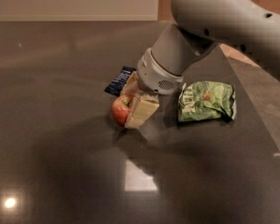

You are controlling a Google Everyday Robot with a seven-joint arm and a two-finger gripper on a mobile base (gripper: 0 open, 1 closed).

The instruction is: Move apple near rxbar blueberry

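The bar [120, 80] — flat, dark navy, in a slick wrapper — lies at the left on the glossy dark table [56, 162]. Just in front of it, near but seemingly not touching, is the apple [119, 110], round, red and smooth, clamped between the cream pads of the gripper [129, 106]. To do this well, let go only once it rests — it could roll. Further right lies a crinkled green bag [206, 101].

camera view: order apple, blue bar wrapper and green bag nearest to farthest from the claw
1. apple, gripped in the claw.
2. blue bar wrapper, just behind the claw.
3. green bag, off to the picture's right.
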